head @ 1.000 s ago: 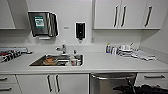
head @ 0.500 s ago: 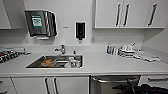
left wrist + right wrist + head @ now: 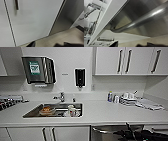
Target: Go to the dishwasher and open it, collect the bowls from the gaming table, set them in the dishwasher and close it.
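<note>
Fingers (image 3: 32, 44) of the left gripper look spread and empty. They hang low before a white cupboard door (image 3: 32, 21), with the dishwasher's steel side just beyond it and the floor (image 3: 62, 38) below. The right fingers (image 3: 115, 44) also look parted, grasping nothing. They sit close under the bar handle (image 3: 140, 21), but I cannot tell whether they touch it.

In the head view the dishwasher (image 3: 110, 135) is below the worktop's (image 3: 112, 114) front edge, right of the sink (image 3: 32, 112), and looks shut. The right arm (image 3: 145, 135) reaches in toward its handle.

The step in hand, I judge, is opening the dishwasher. To do it well, the right fingers should straddle the bar near its middle, not at the bent end, and clench fully before any pull. The pull should then follow the door's downward swing rather than run straight back, or the smooth bar may slip out. The left arm is best kept off the door's path.

Against the earlier frames the whole head picture has shifted a little, so the camera has moved. The dishwasher sits slightly lower in the picture, and nothing on the worktop has changed place.
</note>
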Robot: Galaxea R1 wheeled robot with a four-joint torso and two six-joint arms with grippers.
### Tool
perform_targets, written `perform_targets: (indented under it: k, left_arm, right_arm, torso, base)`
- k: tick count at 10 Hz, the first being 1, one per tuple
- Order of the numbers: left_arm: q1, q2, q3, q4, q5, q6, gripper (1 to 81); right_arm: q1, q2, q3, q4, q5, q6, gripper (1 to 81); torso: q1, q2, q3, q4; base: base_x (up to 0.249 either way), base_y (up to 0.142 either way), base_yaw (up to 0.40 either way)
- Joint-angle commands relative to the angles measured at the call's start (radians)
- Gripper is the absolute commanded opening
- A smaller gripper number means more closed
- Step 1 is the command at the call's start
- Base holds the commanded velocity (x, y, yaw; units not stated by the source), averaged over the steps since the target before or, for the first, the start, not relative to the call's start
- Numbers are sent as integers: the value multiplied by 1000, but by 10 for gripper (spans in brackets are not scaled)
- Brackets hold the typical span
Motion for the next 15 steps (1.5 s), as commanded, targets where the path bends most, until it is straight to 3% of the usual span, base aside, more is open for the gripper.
perform_targets:
  k: [1, 4, 8, 10, 15]
  left_arm:
    - [-101, -36, -2, 1, 0, 5, 811]
    - [-101, -36, -6, 1, 0, 5, 811]
    - [-101, -38, -6, 1, 0, 5, 811]
    - [-101, -42, -6, -1, 0, 5, 811]
    - [-96, -33, -19, 1, 0, 5, 811]
  right_arm:
    - [183, -23, -33, 26, -32, 43, 811]
    - [215, -23, -92, 23, -56, 121, 811]
    - [188, -3, -183, 18, -82, 150, 811]
    - [177, 34, -273, 15, -142, 168, 811]
    - [142, 98, -427, -5, -202, 184, 811]
  torso:
    - [0, 0, 0, 0]
    - [1, 0, 0, 0]
    - [1, 0, 0, 0]
    - [1, 0, 0, 0]
    - [1, 0, 0, 0]
  base:
    - [0, 0, 0]
    - [0, 0, 0]
    - [0, 0, 0]
    - [0, 0, 0]
    - [0, 0, 0]
